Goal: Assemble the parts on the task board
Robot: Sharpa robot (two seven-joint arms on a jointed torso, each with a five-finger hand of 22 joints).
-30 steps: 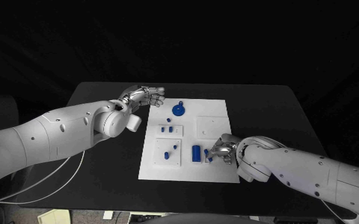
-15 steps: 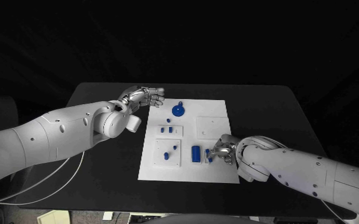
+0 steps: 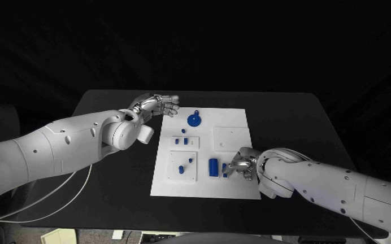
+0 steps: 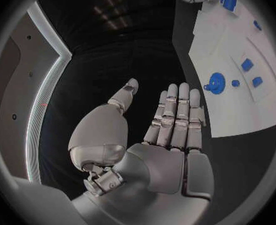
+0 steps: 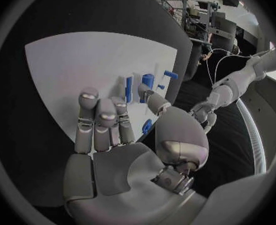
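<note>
Fingers (image 5: 100,120) of the right hand (image 3: 243,165) lie side by side and curled over the near right part of the white board (image 3: 228,128), with the thumb bent in beside them; a small blue piece (image 5: 147,126) shows just under the thumb, but whether it is pinched or merely lies beneath cannot be told. Just past those fingertips stands the tall blue block (image 3: 214,166), with smaller blue pieces beside it, so the hand seems set there to work on that cluster. Fingers (image 4: 175,115) of the left hand (image 3: 156,105) are straight and pressed together, thumb apart, holding nothing; it hovers over the black surface (image 3: 114,100) just off the board's far left corner, probably parked clear of the work. Nearest those fingertips sits the round blue gear (image 3: 195,120), and the small blue blocks (image 3: 186,140) lie between the two hands.
</note>
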